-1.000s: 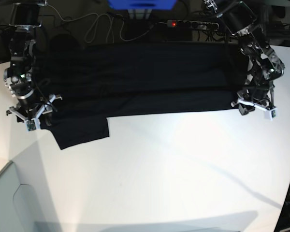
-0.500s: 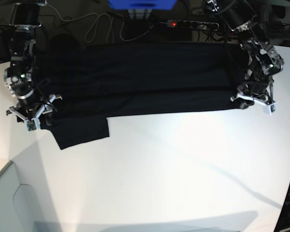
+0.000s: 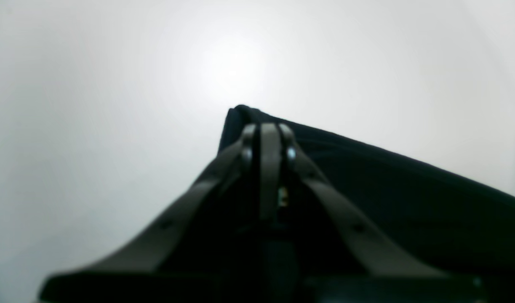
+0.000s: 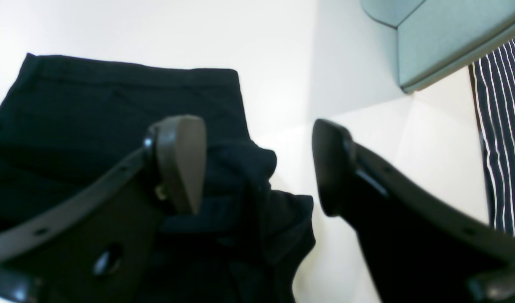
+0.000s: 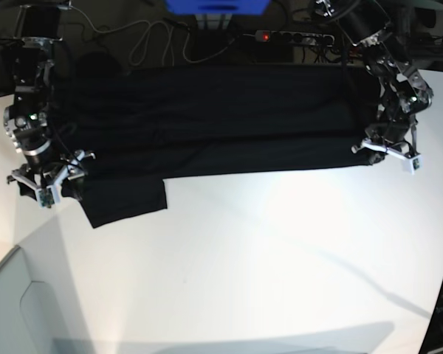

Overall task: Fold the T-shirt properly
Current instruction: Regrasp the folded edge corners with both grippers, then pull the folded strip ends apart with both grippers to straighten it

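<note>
T-shirt (image 5: 207, 118) lies w/ its long axis along the table's (image 5: 280, 251) far edge, my left gripper (image 3: 268, 130) pinched shut on its near corner at one end, right gripper (image 4: 257, 164) w/ fingers apart over the sleeve end.

Robotics lab bench, white table (image 5: 280, 251), power strip (image 5: 295, 35) and loose cables (image 5: 144, 40) at 12 o'clock

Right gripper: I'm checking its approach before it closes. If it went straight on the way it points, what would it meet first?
Probably the bunched edge of the T-shirt, lying between the open fingers of the right gripper; depth is unclear.
</note>
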Tool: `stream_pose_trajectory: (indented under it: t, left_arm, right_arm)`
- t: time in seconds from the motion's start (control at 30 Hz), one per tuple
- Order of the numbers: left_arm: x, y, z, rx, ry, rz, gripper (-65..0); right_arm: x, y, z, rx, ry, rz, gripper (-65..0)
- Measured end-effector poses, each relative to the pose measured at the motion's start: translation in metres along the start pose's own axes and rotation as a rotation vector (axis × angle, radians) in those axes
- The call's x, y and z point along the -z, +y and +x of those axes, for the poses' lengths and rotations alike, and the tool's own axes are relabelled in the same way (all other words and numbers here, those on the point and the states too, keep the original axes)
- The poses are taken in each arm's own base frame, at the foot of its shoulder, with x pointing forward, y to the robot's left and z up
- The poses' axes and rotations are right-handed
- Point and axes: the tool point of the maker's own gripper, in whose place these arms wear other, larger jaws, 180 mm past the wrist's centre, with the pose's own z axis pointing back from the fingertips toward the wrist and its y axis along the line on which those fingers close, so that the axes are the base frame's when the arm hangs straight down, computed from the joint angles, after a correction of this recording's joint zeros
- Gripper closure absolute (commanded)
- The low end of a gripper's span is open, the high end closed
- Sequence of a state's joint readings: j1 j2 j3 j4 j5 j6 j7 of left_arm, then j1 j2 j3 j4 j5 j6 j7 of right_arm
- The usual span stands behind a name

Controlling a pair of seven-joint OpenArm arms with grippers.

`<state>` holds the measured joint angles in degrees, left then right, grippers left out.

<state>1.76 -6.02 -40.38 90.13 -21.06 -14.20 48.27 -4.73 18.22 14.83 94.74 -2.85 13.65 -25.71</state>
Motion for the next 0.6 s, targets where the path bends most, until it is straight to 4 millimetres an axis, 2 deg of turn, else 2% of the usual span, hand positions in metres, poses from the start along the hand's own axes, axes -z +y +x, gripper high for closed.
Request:
stream_pose_trajectory:
  t: [0.17,0.23,0.33,0.5,0.6]
  left_arm:
    - [-0.008,-0.002,0.010,0.027,-0.027,0.007,0.0]
    - [-0.011,-0.003,0.016,0.039,-0.049,0.005,0.0]
    - [-0.014,-0.005,0.018,0.051,-0.055,0.007,0.0]
    - [-0.015,-0.004,0.017,0.050,-0.052,0.009,0.0]
    - [-0.022,-0.007,0.023,0.068,-0.077,0.006,0.0]
  right_arm:
    - [0.027,-0.013,0.015,0.033,0.036,-0.011,-46.7]
    - [0.044,-0.007,0.017,0.021,0.070,0.034,-47.6]
    - [0.067,0.004,0.010,0.021,0.156,0.116,-47.6]
    - [0.096,0.013,-0.021,0.102,0.307,0.163,-47.5]
    - [0.102,0.017,-0.040,0.141,0.365,0.181,-47.5]
